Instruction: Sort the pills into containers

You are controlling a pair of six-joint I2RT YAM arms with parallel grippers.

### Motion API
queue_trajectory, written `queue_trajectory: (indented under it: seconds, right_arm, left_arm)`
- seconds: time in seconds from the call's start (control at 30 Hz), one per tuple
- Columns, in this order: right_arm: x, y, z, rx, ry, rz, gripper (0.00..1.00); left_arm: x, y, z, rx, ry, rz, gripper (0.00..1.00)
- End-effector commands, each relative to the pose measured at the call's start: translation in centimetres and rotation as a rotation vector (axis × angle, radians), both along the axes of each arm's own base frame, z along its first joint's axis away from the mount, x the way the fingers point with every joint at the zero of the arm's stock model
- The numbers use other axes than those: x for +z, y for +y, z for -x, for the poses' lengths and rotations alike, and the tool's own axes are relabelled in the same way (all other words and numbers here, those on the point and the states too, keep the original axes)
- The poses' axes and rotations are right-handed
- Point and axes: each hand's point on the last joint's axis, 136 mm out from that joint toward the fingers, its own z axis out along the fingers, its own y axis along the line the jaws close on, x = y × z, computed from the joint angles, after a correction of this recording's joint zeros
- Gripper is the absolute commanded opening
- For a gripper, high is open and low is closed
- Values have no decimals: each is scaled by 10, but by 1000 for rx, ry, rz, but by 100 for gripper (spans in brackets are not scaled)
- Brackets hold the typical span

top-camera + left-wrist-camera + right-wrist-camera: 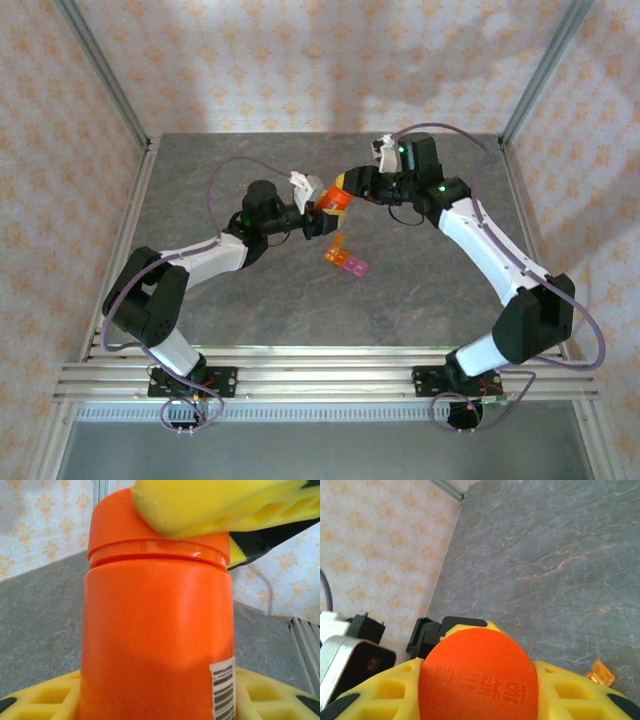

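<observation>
- While raised off the surface [420,300], gripped at both ends: orange bottle [157,630], above the middle, nearer the far edge.
- Closed on the bottle's lower body: left claw [322,213], yellow fingers [67,687] pressed to either side.
- Clamped on the cap [479,677]: right claw [346,186], jaws drawn in against the cap's rim.
- Lying flat about mid-surface, just nearward of the bottle and apart from both claws: containers [345,261], orange end toward the far side, pink end toward the near right.
- Glimpsed beyond the right claw's fingers: one orange cell of that strip.
- Wide bare grey room toward the near, left and right edges.
- Bounded at the far corners by metal posts [530,75] and patterned walls [300,60].
</observation>
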Motion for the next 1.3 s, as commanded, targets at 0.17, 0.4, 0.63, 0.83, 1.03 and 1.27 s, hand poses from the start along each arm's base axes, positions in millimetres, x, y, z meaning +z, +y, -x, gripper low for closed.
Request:
queue_trajectory:
  seconds: [0.17, 0.4, 0.63, 0.83, 1.03, 1.27]
  right_arm:
    - [-21, -21, -9, -188, 13, 110, 15]
    - [-30, -53, -35, -328, -2, 190, 15]
    - [-49, -98, -56, -484, -42, 338, 15]
    - [-66, -131, -71, -594, -92, 492, 14]
    - [-90, -152, -82, -675, -117, 613, 13]
    - [-127, -155, -84, -686, -91, 642, 13]
  left_arm:
    - [28, 11, -11, 110, -127, 15, 79]
    - [25, 24, -5, 144, -138, 9, 100]
    - [16, 42, -7, 215, -95, -49, 100]
    - [3, 64, -26, 381, -25, -146, 100]
    - [-7, 81, -36, 482, 14, -245, 100]
    - [-10, 105, -50, 646, 21, -270, 100]
